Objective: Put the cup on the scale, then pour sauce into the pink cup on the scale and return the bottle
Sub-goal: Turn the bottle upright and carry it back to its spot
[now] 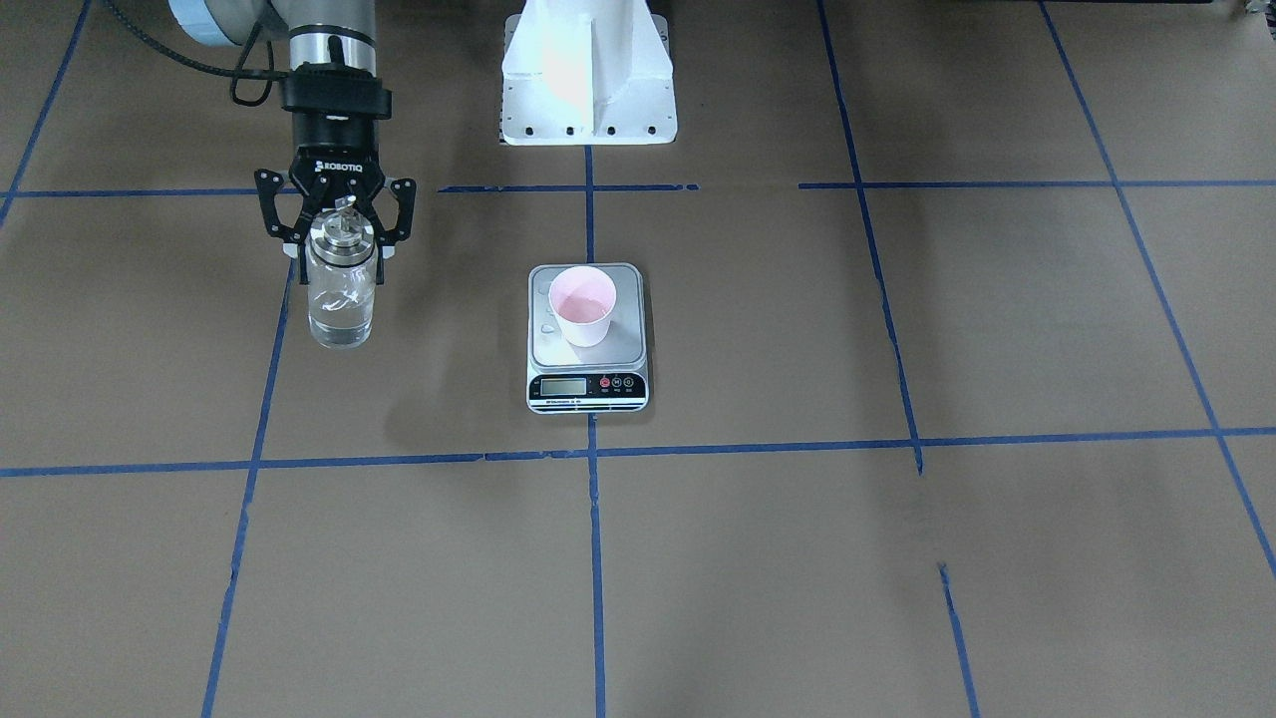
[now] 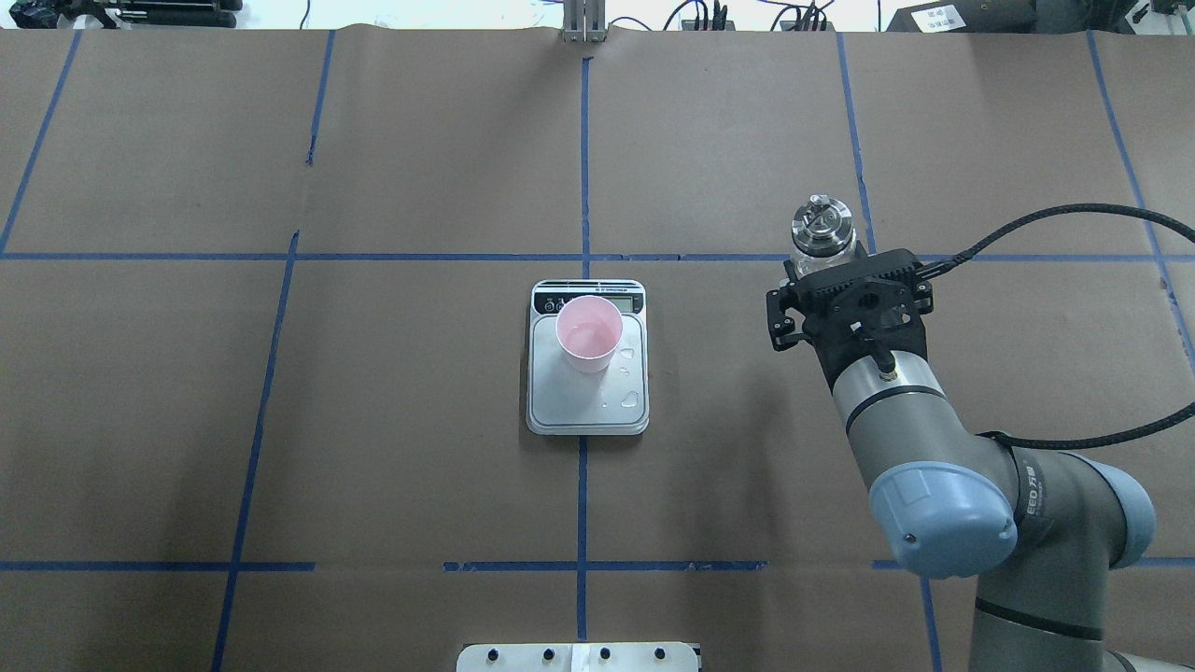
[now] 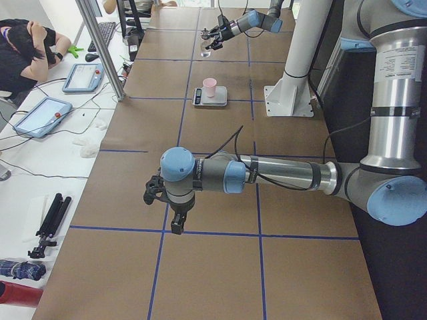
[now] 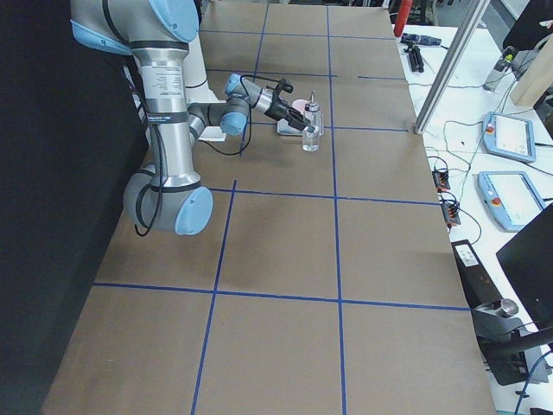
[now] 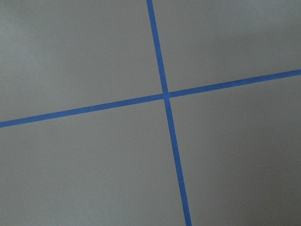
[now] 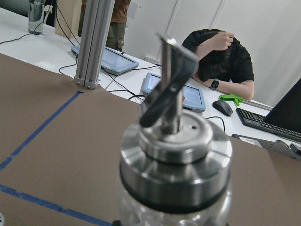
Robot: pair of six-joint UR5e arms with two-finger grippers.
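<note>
Right gripper (image 1: 340, 251) clamps upright bottle (image 1: 340, 304) at its neck; cup (image 1: 584, 304) stands on scale (image 1: 623, 349) mid-tabletop; left gripper (image 3: 164, 208), opening not discernible

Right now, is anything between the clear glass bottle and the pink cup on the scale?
Nothing visible: only bare brown table lies between the slim clear glass bottle in the right end effector and the pale pink cup.

The right arm stretched forward, its right gripper (image 1: 341, 253) nearly level, fingers clamped on the bottle's neck; the left arm lay low, left gripper (image 3: 168, 211) pointing down, jaws unreadable
</note>
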